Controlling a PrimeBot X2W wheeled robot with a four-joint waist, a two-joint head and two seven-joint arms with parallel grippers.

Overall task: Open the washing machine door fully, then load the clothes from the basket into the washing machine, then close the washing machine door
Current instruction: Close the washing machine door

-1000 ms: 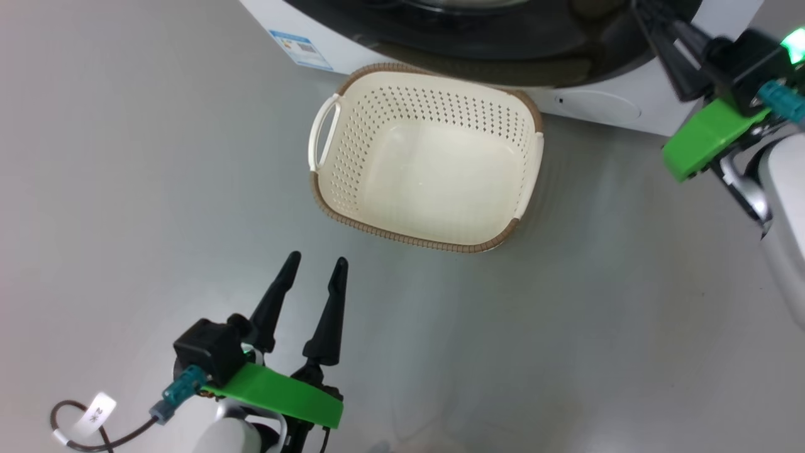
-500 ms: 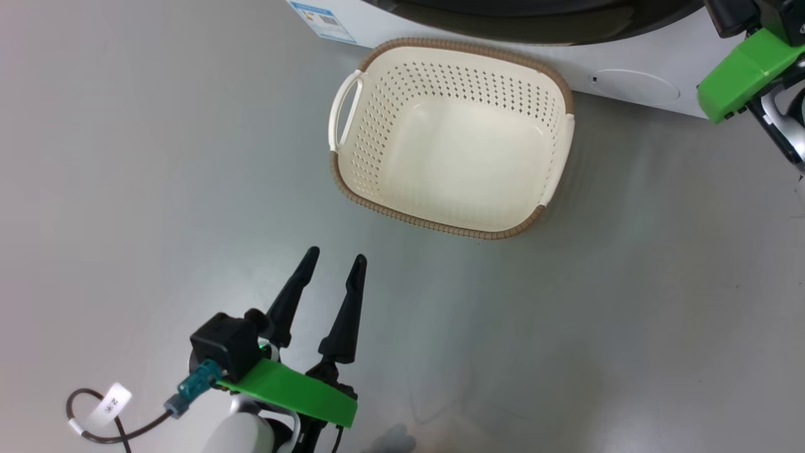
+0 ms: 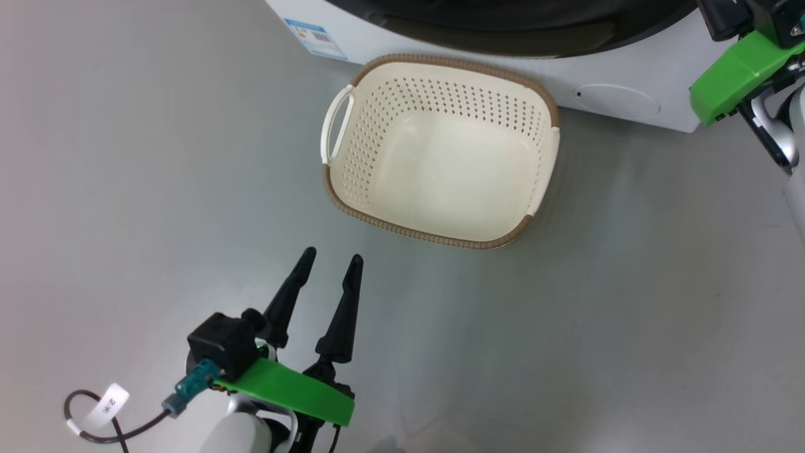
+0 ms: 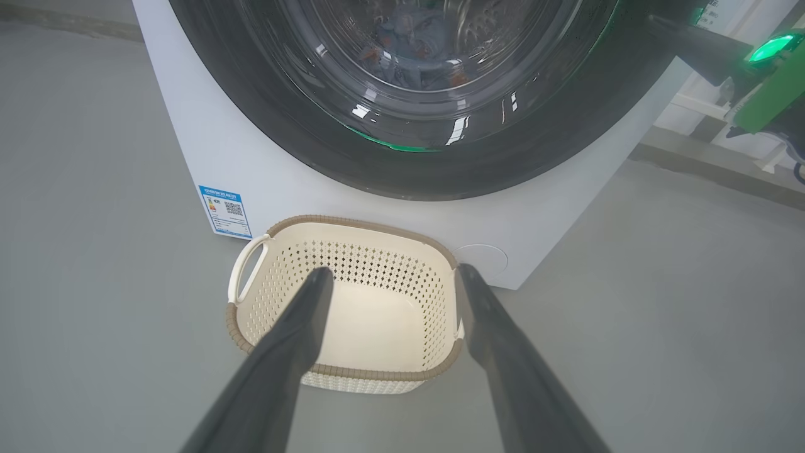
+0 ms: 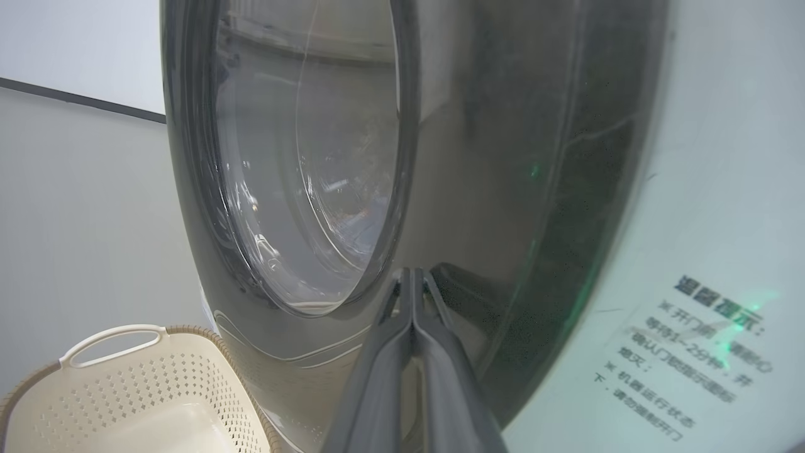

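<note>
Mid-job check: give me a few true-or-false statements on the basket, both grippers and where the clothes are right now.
1. The basket is empty. True.
2. The left gripper is shut on a piece of clothing. False: it is open, holds nothing, and hangs over the floor short of the basket.
3. The right gripper has its fingers pressed together, tips at the black rim of the washing machine door. True.
4. The clothes lie on the floor beside the basket. False: blue fabric shows behind the door glass, inside the drum.
5. The basket stands right in front of the washing machine. True.
</note>
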